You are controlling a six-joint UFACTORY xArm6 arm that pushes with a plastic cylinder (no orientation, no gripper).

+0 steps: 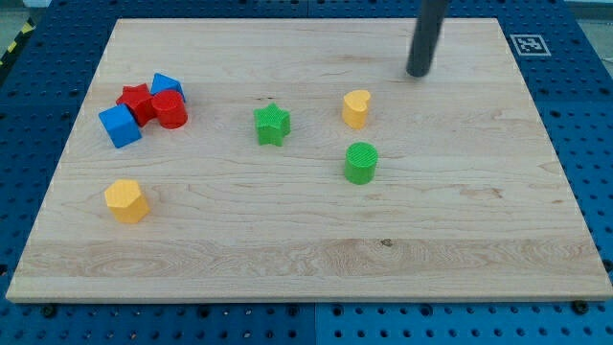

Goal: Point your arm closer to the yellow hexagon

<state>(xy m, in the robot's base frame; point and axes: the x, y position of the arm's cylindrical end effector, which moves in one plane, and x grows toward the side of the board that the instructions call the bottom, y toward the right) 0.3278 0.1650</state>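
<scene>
The yellow hexagon (125, 200) lies on the wooden board at the view's lower left. My tip (418, 73) is at the view's upper right, far from the hexagon, and touches no block. The nearest block to the tip is a yellow heart (356, 108), below and to its left.
A green star (272, 124) sits near the board's middle and a green cylinder (361, 162) lies below the yellow heart. At the upper left a cluster holds a red star (136, 101), a red cylinder (171, 109), a blue cube and a blue triangle (120, 126) (167, 86). The wooden board (306, 249) rests on a blue pegboard.
</scene>
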